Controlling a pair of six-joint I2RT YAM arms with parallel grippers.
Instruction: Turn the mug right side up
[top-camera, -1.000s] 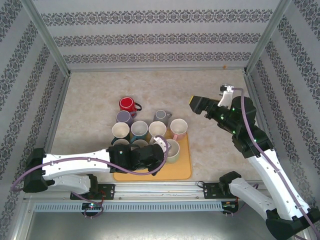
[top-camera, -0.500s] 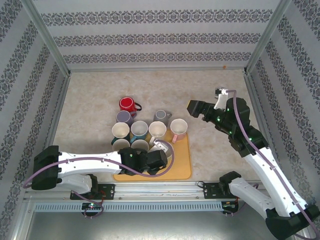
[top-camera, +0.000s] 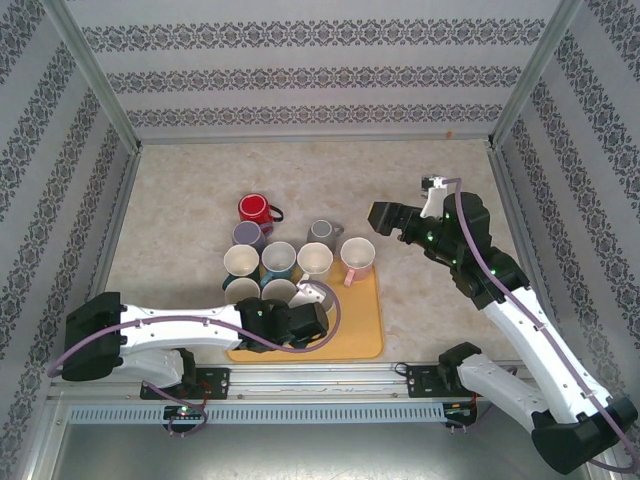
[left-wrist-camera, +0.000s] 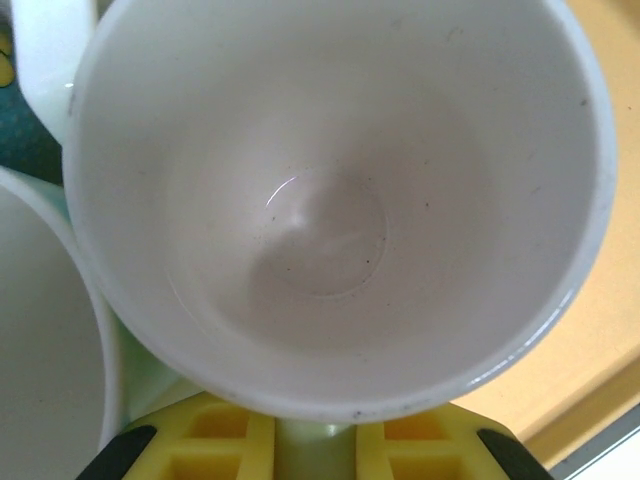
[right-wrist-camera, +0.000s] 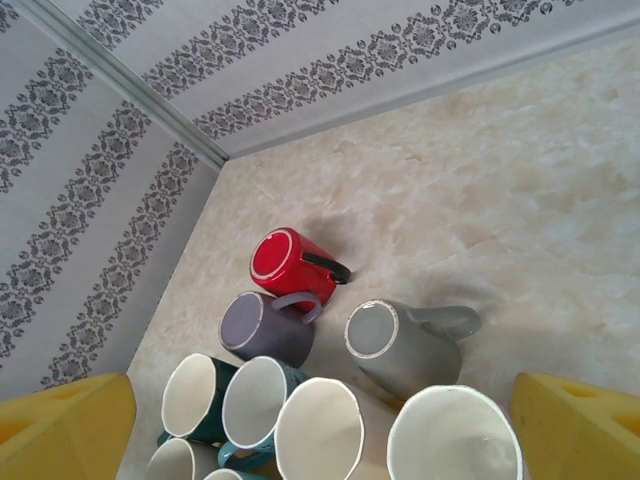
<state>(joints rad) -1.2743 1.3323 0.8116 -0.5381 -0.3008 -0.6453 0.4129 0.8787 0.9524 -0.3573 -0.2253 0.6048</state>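
Note:
My left gripper is low over the orange tray, shut on a pale green mug. In the left wrist view the mug's white inside faces the camera, and my left gripper pinches a pale green strip of it between the yellow fingers. Three mugs stand upside down on the table: red, purple and grey. My right gripper hovers open just right of the grey mug. Nothing is between its yellow fingers.
Several upright mugs crowd the tray's far side: cream, teal, cream and pink. Another white rim sits close on the left of the held mug. Patterned walls enclose the table on three sides.
My left gripper has come down and slightly left, taking the pale green mug along. The right arm has swung left, closer to the grey mug, jaws still open.

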